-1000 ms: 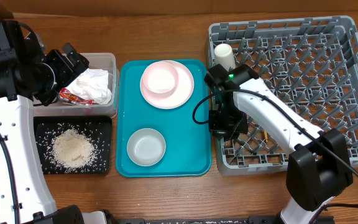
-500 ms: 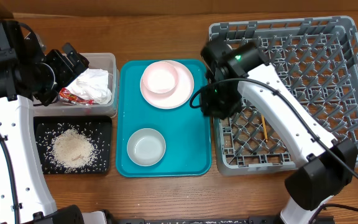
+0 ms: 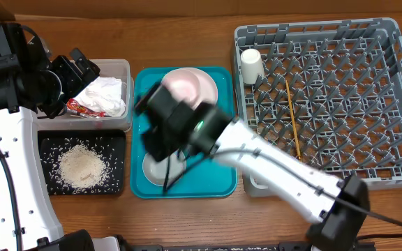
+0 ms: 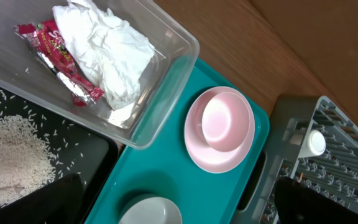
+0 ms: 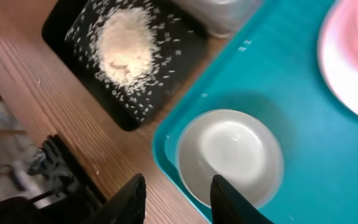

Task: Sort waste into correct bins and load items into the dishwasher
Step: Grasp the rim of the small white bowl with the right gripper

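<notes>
Item 1. My left gripper (image 3: 81, 68): fingers spread wide, nothing between them, hanging over the left end of the clear plastic tub (image 3: 121, 66).

Item 2. My right gripper (image 5: 178, 199): fingers apart, grasping nothing, hovering above the near rim of the pale bowl (image 5: 232, 155). The arm reaches across the teal serving tray (image 3: 222, 174) and is blurred from overhead.

Item 3. Clear plastic tub: on the wooden table (image 3: 187, 35), left of the teal serving tray. It holds the crumpled white napkin (image 3: 107, 94), with the red snack wrapper (image 3: 79, 107) touching it on the left.

Item 4. Black tray (image 3: 117, 139): just in front of the tub. It holds the rice grains (image 3: 81, 167), one heap in the middle and loose grains around it.

Item 5. Teal serving tray: between the bins and the grey dish rack (image 3: 389, 42). The pale pink plate (image 4: 197, 149) is at its far end, with a pale pink bowl (image 4: 219, 121) sitting upright on it. The pale bowl is at the near end, upright and empty.

Item 6. Grey dish rack: right of the teal tray. The white cup (image 3: 250, 65) is in its far corner on the tray side. The wooden chopsticks (image 3: 293, 118) lie together on the pegs, running from far to near, left of the rack's middle.
</notes>
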Tool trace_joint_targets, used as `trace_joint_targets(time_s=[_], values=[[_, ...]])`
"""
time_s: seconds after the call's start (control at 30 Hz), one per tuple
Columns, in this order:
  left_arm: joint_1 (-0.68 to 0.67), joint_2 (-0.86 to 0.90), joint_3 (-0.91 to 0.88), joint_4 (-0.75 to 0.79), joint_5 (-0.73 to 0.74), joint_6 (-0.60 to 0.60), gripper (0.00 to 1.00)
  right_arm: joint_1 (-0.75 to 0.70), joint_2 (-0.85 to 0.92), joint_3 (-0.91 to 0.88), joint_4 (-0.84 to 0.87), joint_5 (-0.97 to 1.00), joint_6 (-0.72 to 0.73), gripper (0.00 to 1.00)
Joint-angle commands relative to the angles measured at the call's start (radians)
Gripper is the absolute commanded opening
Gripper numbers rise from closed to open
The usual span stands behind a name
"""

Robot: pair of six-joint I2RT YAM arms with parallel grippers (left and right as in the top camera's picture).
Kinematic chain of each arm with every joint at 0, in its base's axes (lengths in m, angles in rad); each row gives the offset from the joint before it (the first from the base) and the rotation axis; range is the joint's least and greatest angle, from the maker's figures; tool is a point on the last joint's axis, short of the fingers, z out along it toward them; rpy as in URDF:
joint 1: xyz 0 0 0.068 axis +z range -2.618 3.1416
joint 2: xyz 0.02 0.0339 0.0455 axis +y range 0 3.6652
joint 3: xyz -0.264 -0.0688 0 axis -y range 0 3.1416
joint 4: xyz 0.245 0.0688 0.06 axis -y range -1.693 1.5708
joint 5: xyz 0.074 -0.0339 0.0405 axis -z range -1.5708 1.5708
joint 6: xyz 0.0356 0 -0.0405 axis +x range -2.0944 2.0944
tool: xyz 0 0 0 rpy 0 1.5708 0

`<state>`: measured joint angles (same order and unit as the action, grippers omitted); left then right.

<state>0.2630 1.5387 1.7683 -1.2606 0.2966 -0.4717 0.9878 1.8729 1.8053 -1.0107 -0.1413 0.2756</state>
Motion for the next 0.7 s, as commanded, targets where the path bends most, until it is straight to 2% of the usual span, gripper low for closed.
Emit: trace_joint_targets(time_s=[0.0, 0.17, 0.5, 0.67], values=[[-0.002, -0.016, 0.021, 0.001, 0.007, 0.000, 1.00, 0.084, -0.008, -0.071, 0.064, 0.210, -0.015, 0.36], [-0.002, -0.016, 0.021, 0.001, 0.007, 0.000, 1.00, 0.157, -0.008, -0.221, 0.264, 0.246, -0.014, 0.36], [-0.002, -0.016, 0.021, 0.001, 0.007, 0.000, 1.00, 0.161, -0.008, -0.489, 0.558, 0.296, -0.014, 0.40], [-0.002, -0.016, 0.021, 0.001, 0.007, 0.000, 0.99, 0.161, -0.008, -0.565, 0.681, 0.185, -0.014, 0.40]])
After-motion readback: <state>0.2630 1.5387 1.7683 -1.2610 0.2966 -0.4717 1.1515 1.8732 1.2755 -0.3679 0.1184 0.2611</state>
